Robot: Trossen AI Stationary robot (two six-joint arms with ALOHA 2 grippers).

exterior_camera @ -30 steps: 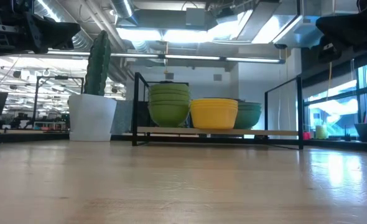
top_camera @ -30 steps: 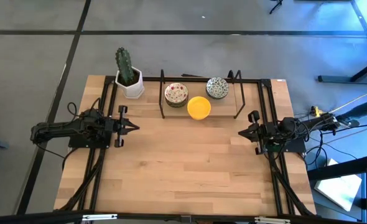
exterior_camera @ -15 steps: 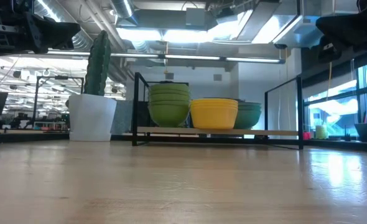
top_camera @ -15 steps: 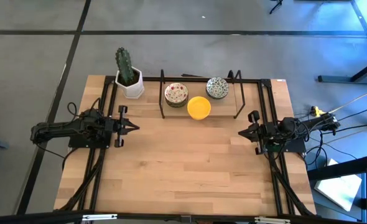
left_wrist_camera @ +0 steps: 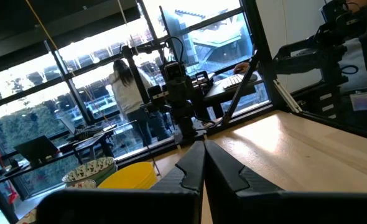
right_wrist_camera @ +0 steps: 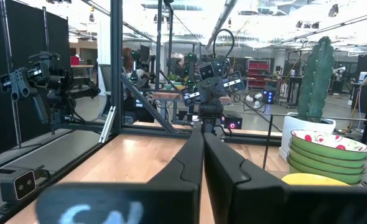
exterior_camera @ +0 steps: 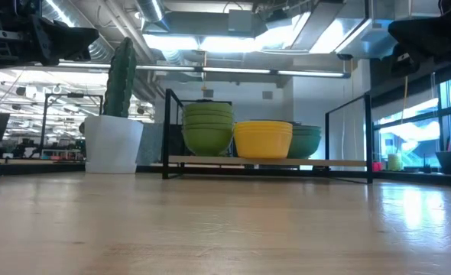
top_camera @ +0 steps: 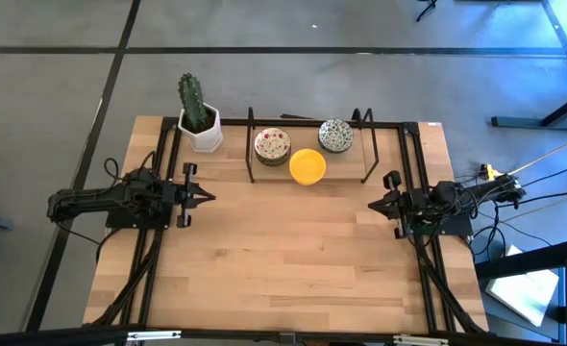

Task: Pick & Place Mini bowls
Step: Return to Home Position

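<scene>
Three stacks of mini bowls rest with their bases on a low black rack [top_camera: 365, 144] at the table's far side: a cream red-speckled stack [top_camera: 272, 145], a yellow stack [top_camera: 308, 165] and a grey-green patterned stack [top_camera: 335, 135]. In the low view the stacks stand side by side, the yellow one [exterior_camera: 263, 139] in the middle. My left gripper [top_camera: 209, 196] is shut at the table's left, pointing right, well short of the rack. My right gripper [top_camera: 373, 205] is shut at the table's right, pointing left. Both hold nothing.
A cactus in a white square pot [top_camera: 199, 120] stands at the far left corner, beside the rack. Bare wooden tabletop [top_camera: 283, 250] stretches between the arms and toward the near edge. A person shows beyond the table in the left wrist view [left_wrist_camera: 129, 93].
</scene>
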